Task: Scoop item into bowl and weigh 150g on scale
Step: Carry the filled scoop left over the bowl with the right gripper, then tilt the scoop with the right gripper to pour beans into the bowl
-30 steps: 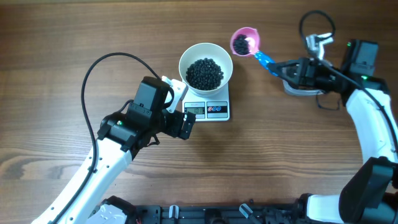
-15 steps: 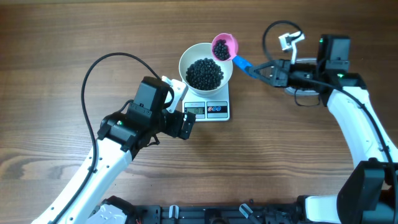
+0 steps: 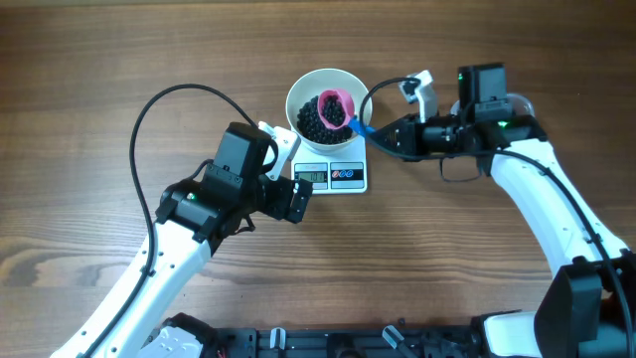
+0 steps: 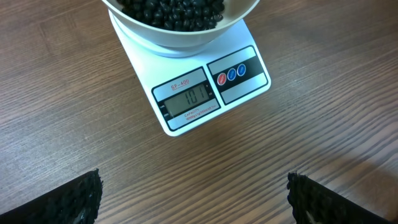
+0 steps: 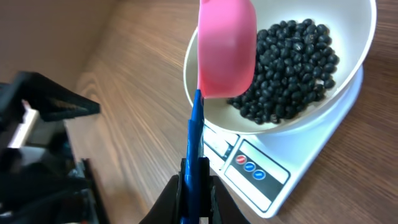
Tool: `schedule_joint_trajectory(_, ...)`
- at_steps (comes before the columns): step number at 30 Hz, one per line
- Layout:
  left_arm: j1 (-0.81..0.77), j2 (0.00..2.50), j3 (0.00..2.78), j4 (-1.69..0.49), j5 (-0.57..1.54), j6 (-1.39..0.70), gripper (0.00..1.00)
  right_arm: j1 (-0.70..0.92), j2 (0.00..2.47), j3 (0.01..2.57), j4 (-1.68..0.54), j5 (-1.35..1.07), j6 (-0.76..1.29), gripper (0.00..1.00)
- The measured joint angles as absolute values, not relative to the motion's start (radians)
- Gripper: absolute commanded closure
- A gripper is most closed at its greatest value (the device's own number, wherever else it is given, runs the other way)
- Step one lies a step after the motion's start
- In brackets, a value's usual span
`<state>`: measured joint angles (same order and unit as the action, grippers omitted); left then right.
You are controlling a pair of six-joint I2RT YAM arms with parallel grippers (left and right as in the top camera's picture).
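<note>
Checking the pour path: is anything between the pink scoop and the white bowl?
Nothing visible. The right gripper holds the blue-handled pink plastic scoop tipped directly over the small black beans in the round white bowl.

Bowl (image 4: 180, 39) cut off at top edge — scoop (image 5: 226, 50) turned away, hollow unseen.

extra stuff here: a pink scoop (image 3: 336, 107) with a blue handle, upper middle of the overhead frame, cup tipped on its side, handle pointing right. in the right wrist view you mostly get the cup's pink back, top centre. underneath it all, a brown wood-grain table (image 3: 477, 268).
</note>
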<state>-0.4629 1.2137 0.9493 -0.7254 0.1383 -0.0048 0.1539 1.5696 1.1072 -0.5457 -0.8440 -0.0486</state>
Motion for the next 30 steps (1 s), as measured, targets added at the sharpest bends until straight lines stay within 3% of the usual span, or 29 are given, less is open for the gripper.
schedule_joint_trajectory(30,-0.463,1.214,0.949,-0.725,0.138,-0.005,0.0,0.23,1.559,1.107,-0.417,-0.567,-0.188,0.96)
